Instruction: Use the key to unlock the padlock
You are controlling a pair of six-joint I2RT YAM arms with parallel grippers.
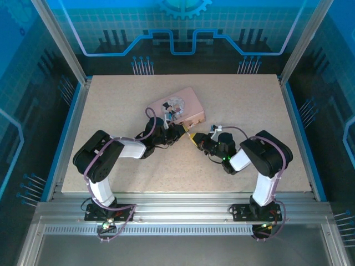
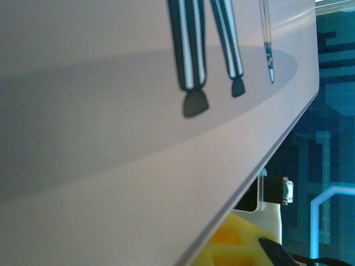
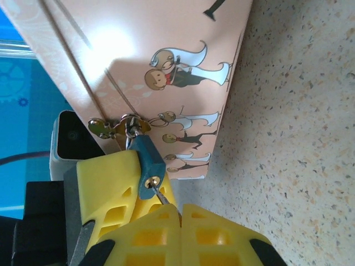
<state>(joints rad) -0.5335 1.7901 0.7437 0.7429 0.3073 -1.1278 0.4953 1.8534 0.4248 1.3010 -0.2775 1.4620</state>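
The small blue padlock [image 3: 147,160] hangs by its silvery shackle from a brass hasp [image 3: 102,128] on the pink tin [image 3: 166,44]. It lies between yellow fingers [image 3: 102,177] of my left gripper [image 1: 176,133], which looks shut on it. The thin silvery key [image 3: 160,194] has its tip in the brass keyhole at the padlock's bottom. My right gripper [image 3: 180,213] is shut on the key's head, its yellow fingertips pressed together. Seen from above, both grippers meet just in front of the tin [image 1: 186,102]. In the left wrist view the tin's side [image 2: 111,138] hides my left jaws.
The speckled table [image 1: 249,105] stretches bare around the tin. Metal frame posts and blue panel walls enclose it on three sides. Each arm's cable loops near its wrist. A yellow finger [image 2: 238,244] shows below the tin's edge.
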